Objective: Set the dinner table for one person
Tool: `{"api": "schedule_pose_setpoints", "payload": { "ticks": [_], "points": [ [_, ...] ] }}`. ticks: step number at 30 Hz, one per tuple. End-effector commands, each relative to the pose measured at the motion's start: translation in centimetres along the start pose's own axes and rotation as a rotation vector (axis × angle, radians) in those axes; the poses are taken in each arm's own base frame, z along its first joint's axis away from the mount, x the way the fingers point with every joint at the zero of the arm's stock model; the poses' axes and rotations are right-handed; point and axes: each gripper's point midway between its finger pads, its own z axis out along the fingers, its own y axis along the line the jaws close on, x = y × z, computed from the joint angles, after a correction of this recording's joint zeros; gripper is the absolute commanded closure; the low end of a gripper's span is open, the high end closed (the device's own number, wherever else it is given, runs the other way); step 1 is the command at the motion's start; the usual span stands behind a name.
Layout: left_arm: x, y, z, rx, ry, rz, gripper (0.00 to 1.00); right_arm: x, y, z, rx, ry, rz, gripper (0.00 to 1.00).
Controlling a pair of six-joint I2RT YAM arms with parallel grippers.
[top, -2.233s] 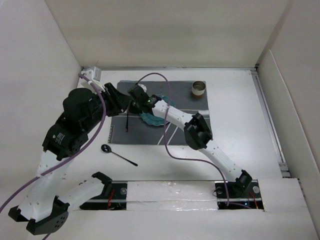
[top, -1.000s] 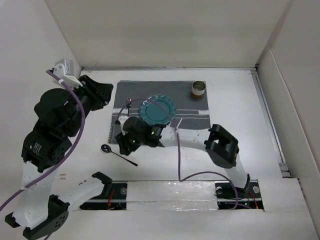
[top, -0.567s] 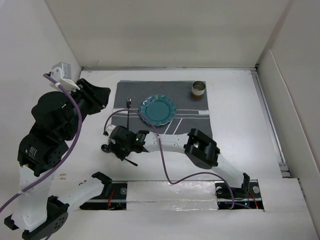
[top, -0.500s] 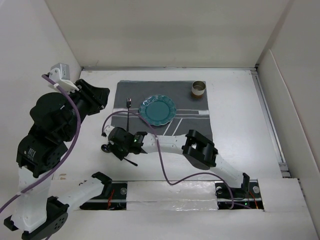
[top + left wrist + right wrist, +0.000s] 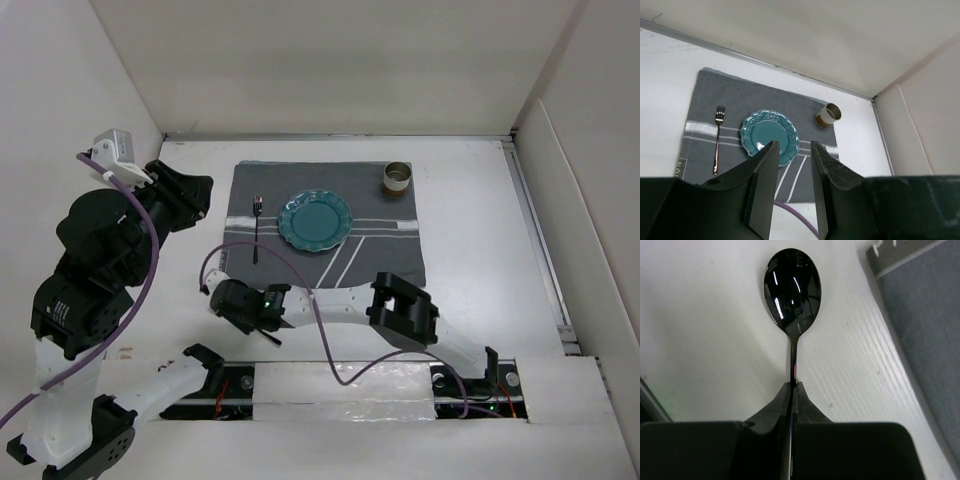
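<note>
We see dinner table [image 5: 480,200]: plain white, matte, smooth, spanning floor of view beneath arms; right gripper [image 5: 793,386] pinched tight on dark spoon [image 5: 792,287] handle; left gripper [image 5: 792,150] part open, empty, aloft.

R tool [image 5: 793,386] now clamped on spoon [image 5: 792,285] handle.

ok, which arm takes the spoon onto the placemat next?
Right. The right tool is shut on the spoon, at its handle, low on the dinner table beside the placemat. The left tool is open, empty and raised high.
</note>
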Motion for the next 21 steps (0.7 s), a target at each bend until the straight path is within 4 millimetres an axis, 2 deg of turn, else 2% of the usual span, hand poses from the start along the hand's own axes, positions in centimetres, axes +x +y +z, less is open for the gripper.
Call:
{"api": "schedule_pose_setpoints", "payload": {
  "ticks": [1, 3, 4, 6, 7, 10, 11, 13, 14, 17, 18, 20, 21],
  "points": [
    [-1.7, -0.1, -0.5, 0.008, -0.078, -0.014, 0.71, -4.5, -3.6, -6.0, 0.044, -0.092, 0.103, 1.00],
    [-2.0, -0.3, -0.4, 0.015, -0.096, -0.029, 0.70, -7.1, -5.8, -8.4, 0.047, -0.164, 0.192, 1.00],
    [-2.0, -0.3, -0.4, 0.018, -0.099, -0.032, 0.69, -8.7, -8.8, -10.6, 0.064, -0.206, 0.251, 1.00],
    [-1.5, -0.5, 0.3, 0.030, -0.096, -0.042, 0.66, -9.2, -12.2, -12.3, 0.097, -0.233, 0.336, 1.00],
    [-1.2, -0.7, 0.6, 0.037, -0.089, -0.045, 0.66, -8.7, -16.1, -13.8, 0.150, -0.244, 0.390, 1.00],
    [0.8, -1.5, 2.2, 0.086, -0.047, -0.046, 0.60, -6.6, -22.0, -15.0, 0.225, -0.238, 0.488, 1.00],
    [1.9, -1.7, 3.5, 0.091, -0.023, -0.039, 0.58, -4.7, -26.1, -15.8, 0.289, -0.216, 0.553, 1.00],
    [3.5, -2.3, 4.6, 0.123, 0.030, -0.032, 0.57, -2.8, -29.7, -16.4, 0.336, -0.205, 0.628, 1.00],
    [4.8, -2.3, 5.9, 0.117, 0.062, -0.025, 0.56, -1.1, -33.1, -16.9, 0.397, -0.198, 0.685, 1.00],
    [6.4, -2.8, 7.5, 0.142, 0.099, -0.020, 0.56, 1.1, -37.1, -17.2, 0.464, -0.162, 0.739, 1.00],
    [6.6, -3.1, 7.8, 0.155, 0.102, -0.022, 0.56, 2.0, -39.1, -17.1, 0.495, -0.151, 0.761, 1.00],
    [6.8, -3.3, 8.5, 0.163, 0.089, -0.022, 0.56, 2.9, -40.6, -16.8, 0.508, -0.131, 0.772, 1.00],
    [6.8, -3.4, 8.6, 0.170, 0.084, -0.021, 0.55, 3.8, -42.0, -16.4, 0.527, -0.113, 0.794, 1.00]
  ]
}}
